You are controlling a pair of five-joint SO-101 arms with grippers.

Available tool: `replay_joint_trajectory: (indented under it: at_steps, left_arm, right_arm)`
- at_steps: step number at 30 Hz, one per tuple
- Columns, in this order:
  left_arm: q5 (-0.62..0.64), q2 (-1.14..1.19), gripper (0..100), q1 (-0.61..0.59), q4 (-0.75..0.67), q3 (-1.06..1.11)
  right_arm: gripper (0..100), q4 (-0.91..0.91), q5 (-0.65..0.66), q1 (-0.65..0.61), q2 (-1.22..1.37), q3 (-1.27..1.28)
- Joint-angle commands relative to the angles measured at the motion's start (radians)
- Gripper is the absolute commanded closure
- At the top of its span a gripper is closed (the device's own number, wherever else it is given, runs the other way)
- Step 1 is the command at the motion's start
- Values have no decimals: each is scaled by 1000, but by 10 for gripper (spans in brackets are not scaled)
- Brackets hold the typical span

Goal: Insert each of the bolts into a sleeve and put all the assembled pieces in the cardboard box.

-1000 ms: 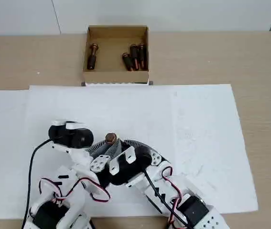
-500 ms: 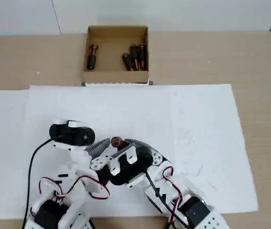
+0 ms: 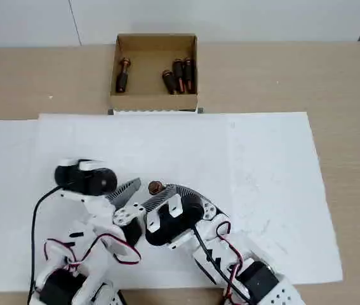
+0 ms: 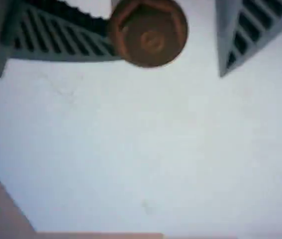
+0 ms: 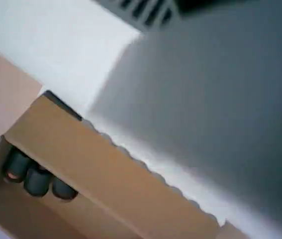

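Two grippers sit close together over the middle of the white paper sheet (image 3: 262, 165). My left gripper (image 3: 129, 192) stands wide, nothing between its grey ribbed fingers (image 4: 242, 27), just beside the copper-coloured hex-headed bolt (image 3: 155, 187). My right gripper (image 3: 162, 192) looks closed on that bolt, which stands head-up at its tip. Whether a sleeve is on the shank I cannot tell, since head and fingers hide it.

I judge this to be the last piece, with insertion finishing or done and the carry to come. The next move calls for a clean lift, then a run across the bare paper and over the near wall of the open brown cardboard box (image 3: 154, 101). What could snag: the left gripper so near, and that wall.

Four dark-sleeved assemblies lie inside already — a single piece (image 3: 123, 74) by the left wall, a bunch of three (image 3: 180, 75) towards the right — so the gap between them is my target. Beyond lies the light wooden table (image 3: 345, 82).
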Motion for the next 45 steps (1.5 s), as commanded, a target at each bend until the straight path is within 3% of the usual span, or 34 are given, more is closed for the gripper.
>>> replay_joint_trajectory:
  at_steps: [1, 4, 9, 18, 23, 27, 35, 41, 45]
  left_arm:
    - [-2, -8, 740, -5, -5, -90]
    - [-6, -8, 791, -35, -5, -122]
    - [-103, -8, 994, -186, -23, -125]
    - [-319, -8, 994, -336, -26, 25]
    - [-411, -8, 994, -354, -20, 131]
    - [-468, -8, 994, -354, 5, 193]
    - [-483, -8, 994, -354, 74, 232]
    - [-514, -8, 994, -374, 75, 268]
    - [-516, -8, 994, -376, 78, 269]
  right_arm:
    - [995, -31, 8, 4, -10, -26]
    - [995, -31, 8, 10, -10, -31]
    - [995, -31, 8, 79, -10, -34]
    - [995, -22, 3, 242, -10, -75]
    - [995, -22, -6, 367, -10, -78]
    - [995, -19, -97, 450, -10, -78]
    - [995, 85, -218, 547, -10, -110]
    - [995, 147, -233, 547, -10, -118]
    - [996, 179, -328, 544, -8, -160]
